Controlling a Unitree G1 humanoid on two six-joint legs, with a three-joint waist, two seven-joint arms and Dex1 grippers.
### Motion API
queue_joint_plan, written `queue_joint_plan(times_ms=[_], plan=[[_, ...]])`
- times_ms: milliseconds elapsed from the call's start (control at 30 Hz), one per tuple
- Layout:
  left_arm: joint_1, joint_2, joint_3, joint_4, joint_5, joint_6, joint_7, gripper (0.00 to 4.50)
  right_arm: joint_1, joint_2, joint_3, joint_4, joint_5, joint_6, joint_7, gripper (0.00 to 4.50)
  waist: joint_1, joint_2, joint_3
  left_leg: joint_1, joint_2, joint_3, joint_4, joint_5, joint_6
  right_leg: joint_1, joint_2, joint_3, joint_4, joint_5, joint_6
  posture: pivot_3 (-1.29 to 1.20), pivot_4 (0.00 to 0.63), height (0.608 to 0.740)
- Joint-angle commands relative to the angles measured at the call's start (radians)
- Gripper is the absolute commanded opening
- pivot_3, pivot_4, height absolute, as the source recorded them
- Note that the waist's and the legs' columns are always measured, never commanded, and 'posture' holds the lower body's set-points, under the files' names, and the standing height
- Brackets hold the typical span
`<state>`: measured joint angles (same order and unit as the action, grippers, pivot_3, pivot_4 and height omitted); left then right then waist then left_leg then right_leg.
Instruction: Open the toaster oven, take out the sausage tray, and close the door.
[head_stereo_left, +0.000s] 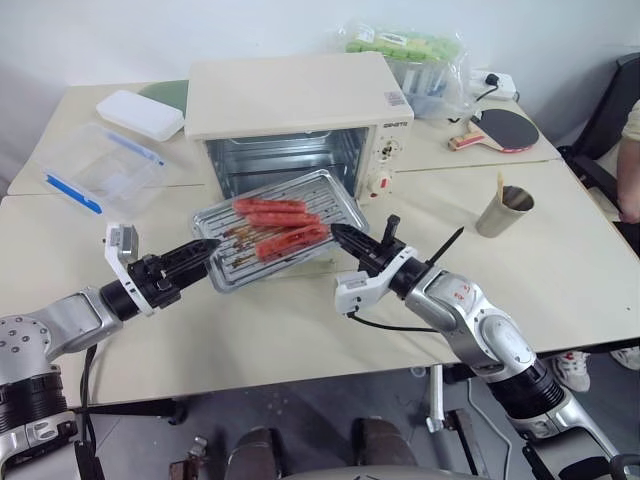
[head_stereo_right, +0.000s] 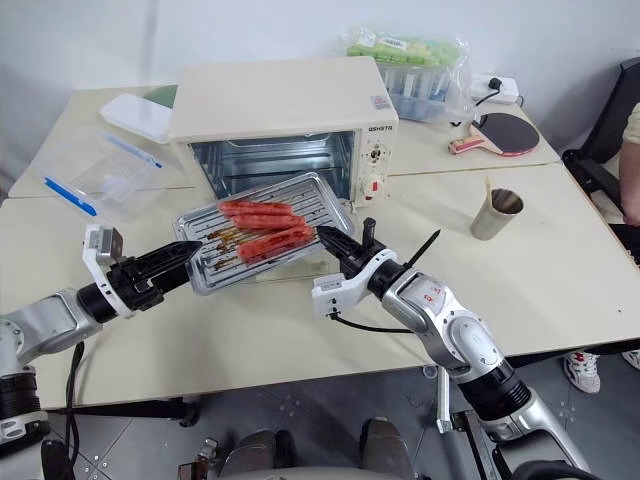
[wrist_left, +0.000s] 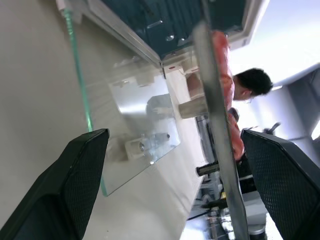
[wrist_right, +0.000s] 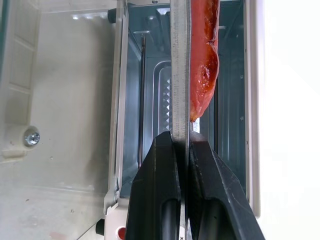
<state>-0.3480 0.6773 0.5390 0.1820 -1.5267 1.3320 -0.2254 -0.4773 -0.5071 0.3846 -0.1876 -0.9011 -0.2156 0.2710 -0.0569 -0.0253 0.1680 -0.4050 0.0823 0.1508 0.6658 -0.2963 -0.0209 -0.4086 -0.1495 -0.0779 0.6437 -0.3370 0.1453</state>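
The cream-white toaster oven (head_stereo_left: 300, 100) stands open at the back of the table. Its glass door (wrist_left: 135, 115) lies folded down flat under the raised tray. The silver sausage tray (head_stereo_left: 325, 190) with three red sausages (head_stereo_left: 285, 225) hangs in the air in front of the oven mouth, tilted. My right gripper (head_stereo_left: 337, 232) is shut on the tray's right rim (wrist_right: 179, 90). My left gripper (head_stereo_left: 208, 247) is open at the tray's left end, and in the left wrist view the tray's edge (wrist_left: 215, 125) runs between its two fingers (wrist_left: 75, 190) without touching them.
A clear plastic box with blue clips (head_stereo_left: 95, 165) and a white lid (head_stereo_left: 140, 113) lie at the back left. A metal cup (head_stereo_left: 503, 210), a table tennis paddle (head_stereo_left: 505, 128) and a bag of green items (head_stereo_left: 405, 50) are on the right. A person (head_stereo_left: 630, 150) sits at the right edge.
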Motion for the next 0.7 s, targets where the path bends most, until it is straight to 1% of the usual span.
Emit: queue_joint_plan(times_ms=[33,67,100,133,433,467,600,667,700], plan=[[-0.023,-0.001,0.013,0.028,-0.084,0.016,0.023,3.88,-0.024,0.002,-0.038,-0.021,0.016,-0.01,-0.022,0.0,0.001,0.0,0.0,0.0,0.0,0.0,0.0,0.0,0.0,0.0,0.0,0.0,0.0,0.0,0.0,0.0,0.15,0.74],[-0.029,-0.004,0.009,0.042,-0.098,0.017,0.033,3.6,-0.026,0.001,-0.037,-0.02,0.018,-0.015,-0.021,0.0,0.001,0.0,0.0,0.0,0.0,0.0,0.0,0.0,0.0,0.0,0.0,0.0,0.0,0.0,0.0,0.0,0.15,0.74],[-0.033,-0.005,0.007,0.05,-0.108,0.015,0.04,3.21,-0.027,0.001,-0.036,-0.018,0.019,-0.018,-0.02,0.0,0.001,0.0,0.0,0.0,0.0,0.0,0.0,0.0,0.0,0.0,0.0,0.0,0.0,0.0,0.0,0.0,0.15,0.74],[-0.04,-0.007,0.0,0.059,-0.117,0.018,0.045,2.96,-0.028,0.002,-0.034,-0.017,0.021,-0.02,-0.019,0.0,0.001,0.0,0.0,0.0,0.0,0.0,0.0,0.0,0.0,0.0,0.0,0.0,0.0,0.0,0.0,0.0,0.15,0.74],[-0.059,-0.024,-0.061,0.063,-0.188,0.026,0.099,0.16,-0.039,0.012,-0.029,-0.004,0.038,-0.044,-0.01,0.0,0.002,0.0,0.0,0.0,-0.001,0.0,0.001,0.0,0.0,0.001,0.0,0.0,0.0,0.0,0.0,0.0,0.15,0.74],[-0.057,-0.024,-0.067,0.062,-0.199,0.026,0.107,0.03,-0.039,0.014,-0.029,-0.003,0.041,-0.045,-0.008,0.0,0.002,0.0,0.0,0.0,-0.001,0.0,0.001,0.0,0.0,0.001,0.0,0.0,0.0,0.0,0.0,0.0,0.15,0.74],[-0.044,-0.021,-0.09,0.042,-0.243,0.021,0.149,0.03,-0.039,0.017,-0.029,-0.005,0.047,-0.044,0.003,0.0,0.002,0.0,0.0,0.0,-0.001,0.0,0.001,0.0,0.0,0.001,0.0,0.0,0.0,0.0,0.0,0.0,0.15,0.74],[-0.035,-0.019,-0.106,0.028,-0.288,0.008,0.194,0.0,-0.037,0.022,-0.034,-0.012,0.071,-0.041,0.02,0.61,0.002,0.0,0.0,0.0,0.0,0.0,0.001,0.0,0.0,0.001,0.0,0.0,0.0,0.0,0.0,0.0,0.15,0.74],[-0.03,-0.016,-0.111,0.024,-0.305,0.002,0.209,0.0,-0.035,0.025,-0.035,-0.014,0.077,-0.04,0.025,0.83,0.002,0.0,0.0,0.0,-0.001,0.0,0.0,0.0,0.0,0.001,0.0,0.0,0.0,0.0,0.0,0.0,0.15,0.74]])
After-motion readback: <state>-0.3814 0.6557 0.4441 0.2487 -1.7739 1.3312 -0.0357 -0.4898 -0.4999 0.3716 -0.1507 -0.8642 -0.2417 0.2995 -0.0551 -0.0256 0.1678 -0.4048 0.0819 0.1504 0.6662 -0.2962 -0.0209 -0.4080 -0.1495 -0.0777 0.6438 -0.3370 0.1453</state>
